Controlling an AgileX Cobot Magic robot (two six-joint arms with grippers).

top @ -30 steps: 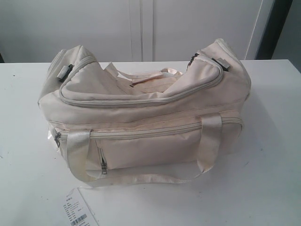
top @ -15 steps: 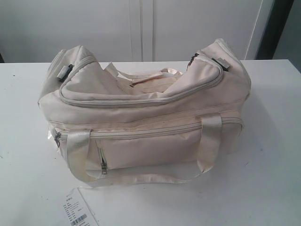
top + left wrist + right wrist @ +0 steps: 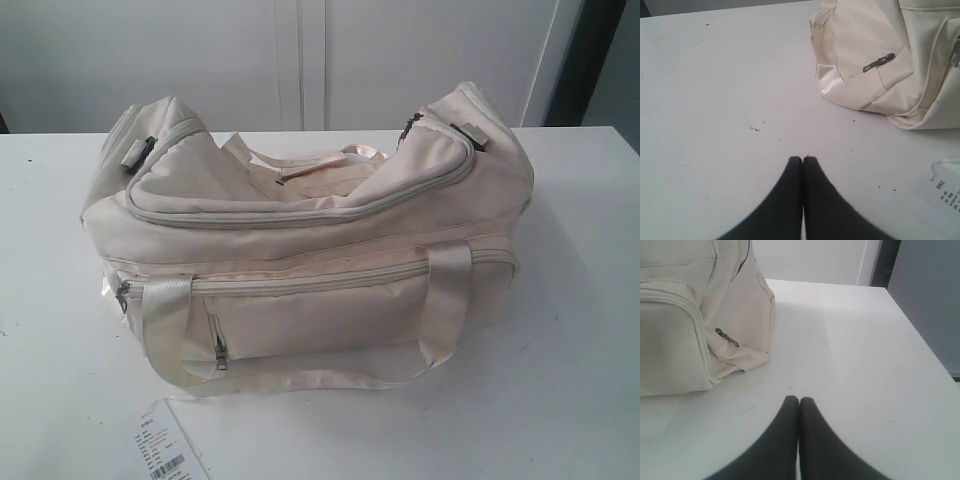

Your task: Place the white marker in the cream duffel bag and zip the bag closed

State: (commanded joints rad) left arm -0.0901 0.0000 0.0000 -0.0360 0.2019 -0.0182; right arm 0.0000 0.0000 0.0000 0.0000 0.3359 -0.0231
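The cream duffel bag (image 3: 300, 240) sits in the middle of the white table (image 3: 560, 400), its top zipper run along the upper panel and its loop handles draped down the front. The white marker is out of view in every frame. My left gripper (image 3: 803, 159) is shut with nothing between its black fingers, hovering over bare table short of one end of the cream duffel bag (image 3: 865, 65). My right gripper (image 3: 799, 399) is shut and empty too, over the table beside the other end of the cream duffel bag (image 3: 695, 315). Neither arm appears in the exterior view.
A white barcoded paper tag (image 3: 165, 445) lies on the table in front of the bag, and its corner also shows as the paper tag (image 3: 942, 192) in the left wrist view. The table's edge (image 3: 920, 335) runs close to the right gripper's side, with a dark post (image 3: 885, 262) behind.
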